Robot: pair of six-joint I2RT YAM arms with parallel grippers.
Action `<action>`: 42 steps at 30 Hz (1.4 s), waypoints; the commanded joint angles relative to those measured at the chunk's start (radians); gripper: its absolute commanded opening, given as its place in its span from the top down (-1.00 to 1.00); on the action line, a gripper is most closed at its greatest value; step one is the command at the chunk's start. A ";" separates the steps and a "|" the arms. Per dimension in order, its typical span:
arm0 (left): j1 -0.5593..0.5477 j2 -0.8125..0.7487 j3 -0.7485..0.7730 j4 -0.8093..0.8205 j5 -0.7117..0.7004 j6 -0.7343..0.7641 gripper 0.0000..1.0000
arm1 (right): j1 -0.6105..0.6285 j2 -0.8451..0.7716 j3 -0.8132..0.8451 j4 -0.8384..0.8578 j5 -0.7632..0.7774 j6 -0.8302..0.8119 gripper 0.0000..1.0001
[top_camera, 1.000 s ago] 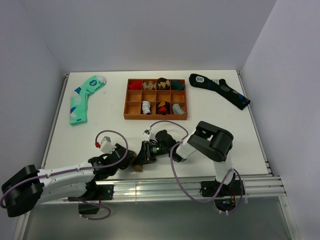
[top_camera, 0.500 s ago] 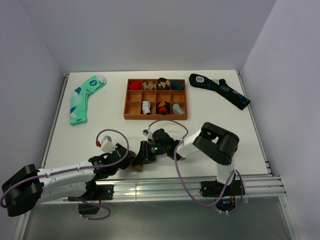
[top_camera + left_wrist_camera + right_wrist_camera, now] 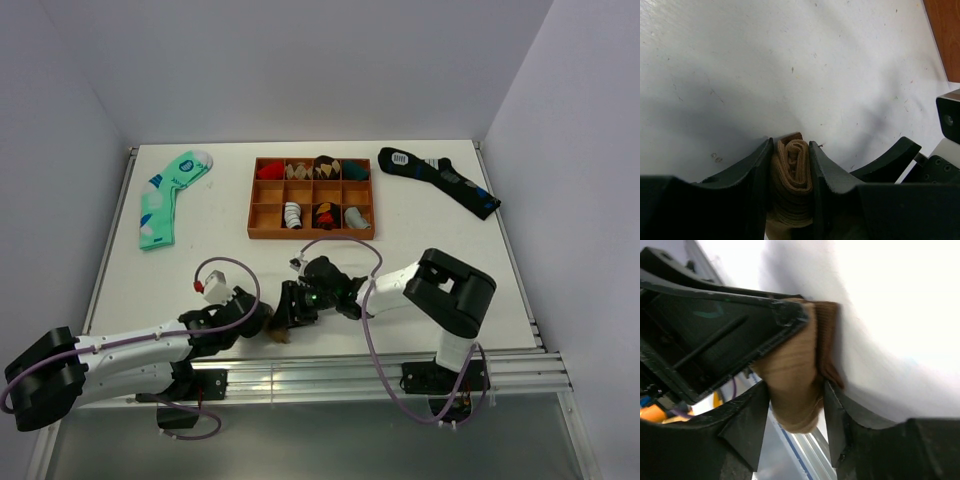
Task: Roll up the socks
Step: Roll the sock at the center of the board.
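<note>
Low in the wrist views, left gripper [image 3: 791, 146] clamps the socks [image 3: 794, 172], nearly hidden from above; right gripper [image 3: 796, 390] straddles them, grip unclear.

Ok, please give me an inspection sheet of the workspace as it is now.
surface: white table, a few small marks.
job's things: socks, tan, rolled, at the near edge between both grippers.
clutter: green sock far left; navy sock far right; tray holding small rolls.
grippers: left gripper clamped on the socks; right gripper around them, grip unclear.
cables: purple cables loop by both arms, none seen caught.
surroundings: white walls, nothing else seen.
</note>
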 commanded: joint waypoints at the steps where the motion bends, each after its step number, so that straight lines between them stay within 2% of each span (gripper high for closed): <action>1: -0.011 -0.001 0.009 -0.079 0.012 0.025 1.00 | -0.004 -0.001 -0.061 -0.345 0.153 -0.089 -0.10; 9: -0.011 -0.004 -0.003 -0.060 0.017 0.028 0.99 | -0.004 -0.145 -0.054 -0.463 0.271 -0.104 -0.12; 14: -0.011 -0.010 -0.007 -0.050 0.020 0.026 1.00 | -0.004 -0.210 -0.048 -0.515 0.291 -0.114 -0.14; 35: -0.001 0.086 0.016 0.038 0.070 0.089 1.00 | 0.107 -0.121 0.114 -0.540 0.320 -0.278 -0.13; 38: 0.012 0.088 0.014 0.053 0.085 0.103 0.99 | 0.113 -0.097 0.117 -0.517 0.320 -0.266 -0.06; 41: 0.023 0.094 0.016 0.068 0.099 0.124 0.99 | 0.113 -0.054 0.118 -0.494 0.303 -0.241 0.29; 42: 0.026 0.096 0.012 0.074 0.104 0.131 0.99 | 0.114 -0.046 0.117 -0.479 0.289 -0.233 0.60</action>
